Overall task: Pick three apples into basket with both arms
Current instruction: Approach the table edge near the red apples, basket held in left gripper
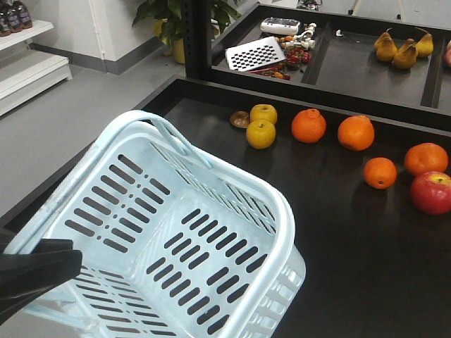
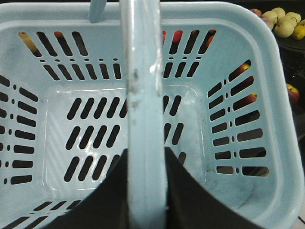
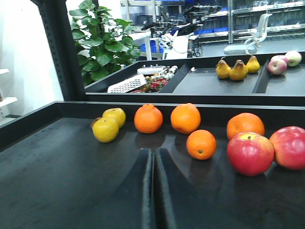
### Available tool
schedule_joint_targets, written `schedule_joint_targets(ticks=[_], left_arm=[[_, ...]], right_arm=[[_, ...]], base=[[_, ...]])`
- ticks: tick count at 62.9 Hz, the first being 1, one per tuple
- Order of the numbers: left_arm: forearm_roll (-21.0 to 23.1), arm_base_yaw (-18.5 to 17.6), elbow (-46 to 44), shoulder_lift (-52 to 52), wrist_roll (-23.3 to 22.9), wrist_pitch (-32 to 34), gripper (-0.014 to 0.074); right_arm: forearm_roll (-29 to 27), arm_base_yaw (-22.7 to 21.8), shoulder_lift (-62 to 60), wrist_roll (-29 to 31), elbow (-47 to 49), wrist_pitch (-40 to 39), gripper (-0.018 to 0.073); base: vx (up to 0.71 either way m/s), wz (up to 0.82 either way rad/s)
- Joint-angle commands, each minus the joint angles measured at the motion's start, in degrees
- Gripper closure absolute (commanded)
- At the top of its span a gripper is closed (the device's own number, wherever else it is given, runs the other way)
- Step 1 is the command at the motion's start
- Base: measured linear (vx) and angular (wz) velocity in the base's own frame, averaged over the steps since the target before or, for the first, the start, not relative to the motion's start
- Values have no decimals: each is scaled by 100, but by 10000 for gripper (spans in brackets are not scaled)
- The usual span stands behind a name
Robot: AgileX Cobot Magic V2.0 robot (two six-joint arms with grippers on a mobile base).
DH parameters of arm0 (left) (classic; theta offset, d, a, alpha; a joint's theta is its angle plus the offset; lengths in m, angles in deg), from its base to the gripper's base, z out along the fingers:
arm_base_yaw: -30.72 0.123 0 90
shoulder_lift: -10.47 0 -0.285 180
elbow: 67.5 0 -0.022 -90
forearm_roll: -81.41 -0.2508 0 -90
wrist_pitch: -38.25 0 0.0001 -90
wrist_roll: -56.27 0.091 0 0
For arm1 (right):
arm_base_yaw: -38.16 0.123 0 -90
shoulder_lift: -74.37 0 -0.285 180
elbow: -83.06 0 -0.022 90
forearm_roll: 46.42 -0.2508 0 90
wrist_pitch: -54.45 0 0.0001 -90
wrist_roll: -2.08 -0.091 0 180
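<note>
Tray floor (image 3: 57, 181) lies bare ahead of the right gripper (image 3: 153, 155) up to a small orange (image 3: 200, 144) and two red apples (image 3: 250, 153). The basket (image 1: 285, 232) mouth is open; its handle (image 2: 143, 95) crosses the middle, dividing the opening.

A mock grocery shop in a lab: black benches (image 1: 366, 282) display loose oranges (image 1: 309, 125) and pears (image 1: 404, 51). Behind stand an office chair (image 3: 243, 46) and storage racks (image 3: 281, 13).
</note>
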Motion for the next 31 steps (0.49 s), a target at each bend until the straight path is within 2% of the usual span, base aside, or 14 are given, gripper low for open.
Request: schedule_joint_targets(ticks=[1,31], left_arm=[[371,-45,-149,31,-41,426,603],[371,-45,-149,31,-41,426,603]], right_arm=[[60,-40,-75,27,-73,-442,564],[60,-40,-75,27,-73,-442,564]], base=[[10,-13],[10,-18]])
